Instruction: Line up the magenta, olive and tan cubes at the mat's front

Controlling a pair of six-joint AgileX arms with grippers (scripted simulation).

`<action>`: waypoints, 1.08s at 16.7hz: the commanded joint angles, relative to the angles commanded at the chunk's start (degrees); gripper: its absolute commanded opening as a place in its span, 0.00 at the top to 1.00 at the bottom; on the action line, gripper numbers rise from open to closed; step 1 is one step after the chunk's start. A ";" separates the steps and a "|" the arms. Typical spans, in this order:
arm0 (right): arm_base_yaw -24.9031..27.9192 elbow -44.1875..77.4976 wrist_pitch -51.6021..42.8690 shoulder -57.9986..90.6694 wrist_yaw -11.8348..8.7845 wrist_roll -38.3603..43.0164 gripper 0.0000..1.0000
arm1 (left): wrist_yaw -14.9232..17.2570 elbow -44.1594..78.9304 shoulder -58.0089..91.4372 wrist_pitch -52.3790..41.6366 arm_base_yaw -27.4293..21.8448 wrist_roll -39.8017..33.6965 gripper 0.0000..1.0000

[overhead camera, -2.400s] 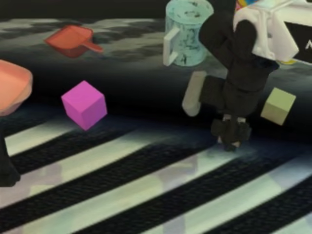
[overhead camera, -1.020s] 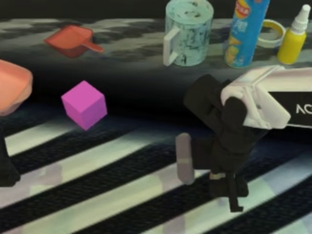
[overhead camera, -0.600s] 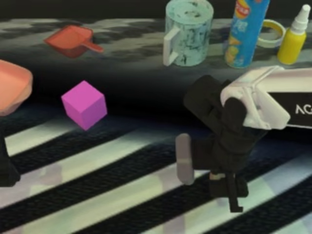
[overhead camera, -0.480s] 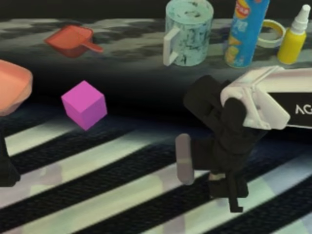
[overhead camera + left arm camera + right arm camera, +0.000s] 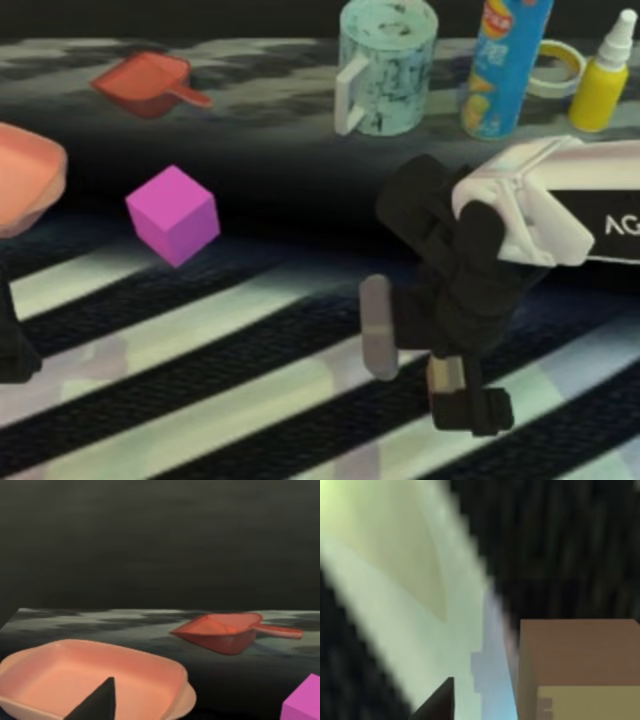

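The magenta cube (image 5: pixel 172 215) sits at the left on the mat (image 5: pixel 250 330), just behind the pale stripes; its corner (image 5: pixel 305 705) shows in the left wrist view. My right gripper (image 5: pixel 470 410) points down over the front stripes, right of centre, open. The tan cube (image 5: pixel 447 373) peeks out just behind its fingers. In the right wrist view this cube (image 5: pixel 577 650) rests on the mat beside one dark fingertip (image 5: pixel 437 702). The olive cube is hidden, with the right arm's white body covering the back right. My left gripper (image 5: pixel 15 350) is parked at the left edge, open.
A salmon dish (image 5: pixel 25 180) lies at the left edge and a red scoop (image 5: pixel 145 82) behind the magenta cube. Along the back stand a pale mug (image 5: pixel 385 65), a blue chips can (image 5: pixel 505 65), a tape roll (image 5: pixel 560 65) and a yellow bottle (image 5: pixel 600 85).
My right arm carried the tan cube from mid-mat forward onto the stripes. In the last half second its fingers spread apart and the cube came into view. The left arm stayed still.
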 joint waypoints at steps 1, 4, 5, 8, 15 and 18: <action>0.00 0.00 0.00 0.00 0.00 0.00 0.00 | 0.00 0.00 0.00 0.00 0.00 0.00 0.00; 0.00 0.00 0.00 0.00 0.00 0.00 0.00 | 0.00 0.00 0.00 0.00 0.00 0.00 0.00; 0.00 0.00 0.00 0.00 0.00 0.00 0.00 | 0.00 0.00 0.00 0.00 0.00 0.00 0.00; 0.01 0.88 -1.01 -0.34 0.00 -0.14 0.00 | 0.00 0.00 0.00 0.00 0.00 0.00 0.00; 0.12 9.29 -14.79 -5.37 -0.04 -0.46 0.00 | 0.00 0.00 0.00 0.00 0.00 0.00 0.00; 0.11 9.60 -15.21 -5.65 -0.04 -0.45 0.00 | 0.00 0.00 0.00 0.00 0.00 0.00 0.00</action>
